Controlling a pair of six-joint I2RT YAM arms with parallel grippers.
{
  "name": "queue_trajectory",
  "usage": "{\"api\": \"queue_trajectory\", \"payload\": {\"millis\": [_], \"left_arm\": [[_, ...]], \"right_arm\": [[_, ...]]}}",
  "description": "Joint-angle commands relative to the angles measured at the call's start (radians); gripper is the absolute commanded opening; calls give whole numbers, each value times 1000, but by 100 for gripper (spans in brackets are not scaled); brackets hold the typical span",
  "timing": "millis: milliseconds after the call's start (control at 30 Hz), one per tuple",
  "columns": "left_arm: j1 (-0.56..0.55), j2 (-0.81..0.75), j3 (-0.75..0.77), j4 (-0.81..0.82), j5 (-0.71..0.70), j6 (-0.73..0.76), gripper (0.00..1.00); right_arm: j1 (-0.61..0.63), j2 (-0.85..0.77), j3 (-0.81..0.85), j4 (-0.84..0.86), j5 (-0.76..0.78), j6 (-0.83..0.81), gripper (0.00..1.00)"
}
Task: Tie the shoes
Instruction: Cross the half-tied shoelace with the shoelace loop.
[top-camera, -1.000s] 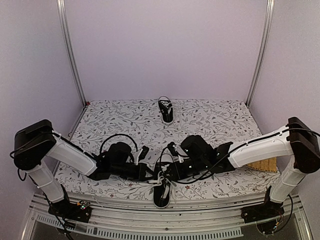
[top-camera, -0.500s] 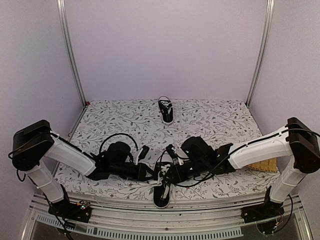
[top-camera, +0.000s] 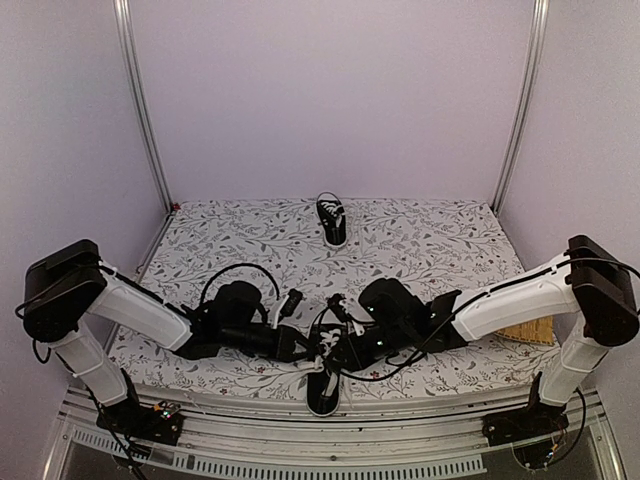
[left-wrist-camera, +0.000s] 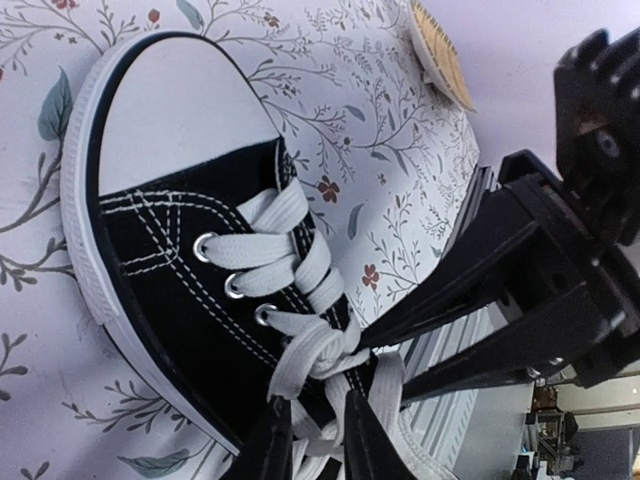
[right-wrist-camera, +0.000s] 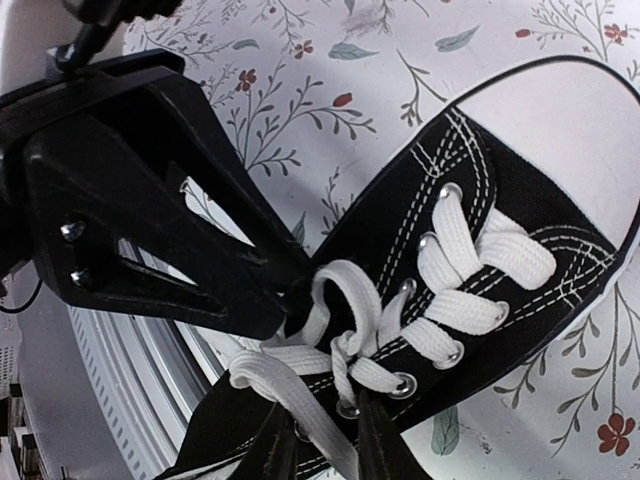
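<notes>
Both arms low and stretched inward. Left arm (top-camera: 140, 305) and right arm (top-camera: 510, 295) run along the tabletop (top-camera: 440, 240) and meet over the near shoe (left-wrist-camera: 165, 265).

Left end effector (left-wrist-camera: 312, 405): jaws narrow, slightly apart, lace strand lying in the gap, not visibly pinched. Right end effector (right-wrist-camera: 322, 418): jaws a bit wider, astride a strand of the laces (right-wrist-camera: 470, 290), not clamped either. The 2 face each other across the spot where the laces cross above the top eyelets, v. close together.

Near shoe: front-center by the rail (top-camera: 230, 415). Long axis front-to-back, toe cap (left-wrist-camera: 180, 110) twd back wall, heel end twd rail.

Far shoe (top-camera: 332, 222): back-center, well apart, axis also approx front-to-back. Toe dir too small to tell.

Count: 2 shoes, 2 arms.
</notes>
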Motion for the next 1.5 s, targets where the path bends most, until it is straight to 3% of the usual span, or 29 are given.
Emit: {"api": "queue_trajectory", "payload": {"millis": [0,133,400,733,867,1000,1167,1467], "left_arm": [[-13,19,23,28,8,28,19],[-14,27,31,18,-9,38,20],[-22,76,88,-46,-32,64,22],[-74,46,168,-310,-243,117,23],[-96,64,193,-335,-243,135,24],[-97,80,172,-245,-198,107,18],[-97,40,141,-163,-185,73,0],[-97,-103,92,-199,-217,64,0]], "right_arm": [[19,30,21,-19,53,-17,16],[22,-2,13,-22,74,-3,3],[21,-44,8,-55,101,-3,2],[22,-42,9,-33,84,2,2],[22,-39,13,-26,77,1,2],[22,-47,19,-34,81,5,2],[22,-72,29,-55,100,27,2],[21,-83,69,-69,91,25,2]]}}
